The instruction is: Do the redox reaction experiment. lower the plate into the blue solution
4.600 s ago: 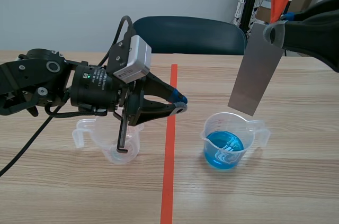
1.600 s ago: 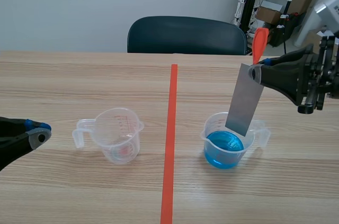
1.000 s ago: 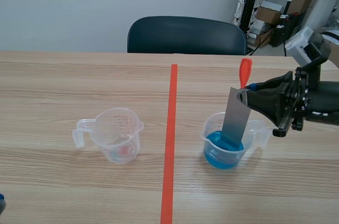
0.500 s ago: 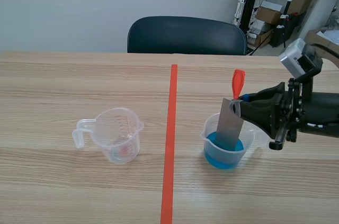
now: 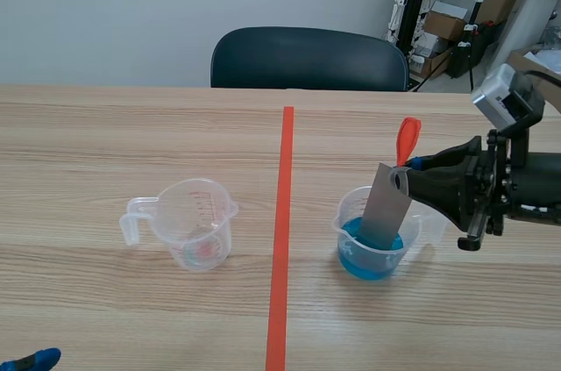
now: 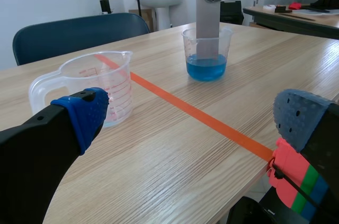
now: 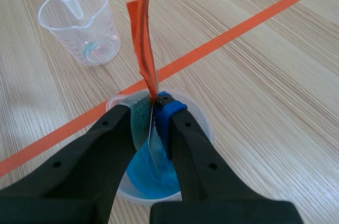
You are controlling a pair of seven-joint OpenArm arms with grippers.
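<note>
At middle right, our right gripper (image 5: 402,180) pinches the plate (image 5: 384,209), its foot already in the blue solution (image 5: 361,260); lowering seems nearly done.

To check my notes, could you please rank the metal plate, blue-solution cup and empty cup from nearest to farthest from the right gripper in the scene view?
1. metal plate: clamped in the right gripper.
2. blue-solution cup: just below, around the plate's lower end.
3. empty cup: far over on the left.
</note>
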